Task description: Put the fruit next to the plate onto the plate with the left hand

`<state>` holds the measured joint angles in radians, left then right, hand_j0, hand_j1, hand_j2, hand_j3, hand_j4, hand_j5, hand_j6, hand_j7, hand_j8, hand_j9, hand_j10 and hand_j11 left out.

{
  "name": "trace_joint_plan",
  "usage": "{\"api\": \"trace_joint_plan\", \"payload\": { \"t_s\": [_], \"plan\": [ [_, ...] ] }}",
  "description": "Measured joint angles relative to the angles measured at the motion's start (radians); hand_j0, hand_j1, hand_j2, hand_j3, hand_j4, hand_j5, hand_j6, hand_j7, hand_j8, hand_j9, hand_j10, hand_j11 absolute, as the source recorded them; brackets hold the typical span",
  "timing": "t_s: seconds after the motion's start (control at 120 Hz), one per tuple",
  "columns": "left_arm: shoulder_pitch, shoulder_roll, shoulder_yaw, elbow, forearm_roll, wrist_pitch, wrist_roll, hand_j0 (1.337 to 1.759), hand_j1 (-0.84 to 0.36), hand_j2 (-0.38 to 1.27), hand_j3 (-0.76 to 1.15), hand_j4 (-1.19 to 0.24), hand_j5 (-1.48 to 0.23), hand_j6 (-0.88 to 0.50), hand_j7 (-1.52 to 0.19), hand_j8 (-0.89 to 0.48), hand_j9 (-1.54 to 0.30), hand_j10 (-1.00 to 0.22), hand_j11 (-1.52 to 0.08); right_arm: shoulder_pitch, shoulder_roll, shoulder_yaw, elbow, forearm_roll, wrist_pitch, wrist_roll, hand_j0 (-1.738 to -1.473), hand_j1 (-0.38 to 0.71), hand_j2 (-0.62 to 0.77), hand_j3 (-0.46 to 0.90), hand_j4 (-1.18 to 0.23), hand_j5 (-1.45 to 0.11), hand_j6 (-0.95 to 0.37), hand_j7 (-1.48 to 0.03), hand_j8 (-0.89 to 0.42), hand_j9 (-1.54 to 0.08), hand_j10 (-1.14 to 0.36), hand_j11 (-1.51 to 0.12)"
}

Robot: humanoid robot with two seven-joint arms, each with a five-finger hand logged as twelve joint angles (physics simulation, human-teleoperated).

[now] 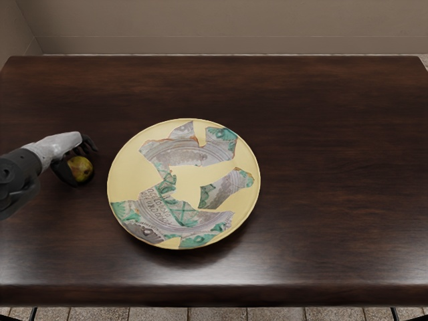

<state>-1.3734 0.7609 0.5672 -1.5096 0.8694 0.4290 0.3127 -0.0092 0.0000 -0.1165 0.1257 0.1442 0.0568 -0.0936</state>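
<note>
My left hand (70,160) has its dark fingers open at the yellow-green fruit (81,168), just left of the plate (124,175) and apart from it. It rests on the table (321,100). The left edge cuts off my forearm.

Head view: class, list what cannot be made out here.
- The fruit: mostly in view, beside the open fingers of the left robot hand; its kind is unclear.
- Left arm: cut off by the left edge.
- Right arm: outside the frame.
</note>
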Motion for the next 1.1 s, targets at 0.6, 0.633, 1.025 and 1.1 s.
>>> {"api": "trace_joint_plan", "payload": {
  "t_s": [0.6,0.633,1.025,1.1],
  "plan": [
    [0.016,-0.014,0.0,0.003,0.001,0.019,0.0,1.657,-0.19,0.11,0.0,-0.47,-0.62,-0.47,-0.62,-0.46,-0.62,-0.47,-0.62,0.0,0.0,0.0,0.0,0.0,0.0,0.0,-1.658,-0.31,-0.01,0.0,-0.04,-0.05,-0.04,-0.05,-0.04,-0.05,-0.03,-0.05],
    [0.017,-0.015,0.0,0.004,0.002,0.02,0.0,1.657,-0.19,0.11,0.0,-0.49,-0.63,-0.49,-0.63,-0.46,-0.64,-0.47,-0.64,0.0,0.0,0.0,0.0,0.0,0.0,0.0,-1.658,-0.31,-0.01,0.0,-0.04,-0.05,-0.04,-0.05,-0.04,-0.05,-0.03,-0.05],
    [0.022,-0.018,0.0,0.006,0.005,0.018,-0.001,1.652,-0.21,0.17,0.0,-0.65,-0.85,-0.4,-0.86,-0.37,-0.86,-0.39,-0.88,0.0,0.0,0.0,0.0,0.0,0.0,0.0,-1.658,-0.31,-0.01,0.0,-0.04,-0.05,-0.04,-0.05,-0.04,-0.05,-0.03,-0.05],
    [0.022,-0.018,-0.001,0.006,0.005,0.017,-0.001,1.65,-0.21,0.14,0.0,-0.67,-0.92,-0.36,-0.91,-0.35,-0.91,-0.37,-0.94,0.0,0.0,0.0,0.0,0.0,0.0,0.0,-1.658,-0.31,-0.01,0.0,-0.04,-0.05,-0.04,-0.05,-0.04,-0.05,-0.03,-0.05]
  ]
}}
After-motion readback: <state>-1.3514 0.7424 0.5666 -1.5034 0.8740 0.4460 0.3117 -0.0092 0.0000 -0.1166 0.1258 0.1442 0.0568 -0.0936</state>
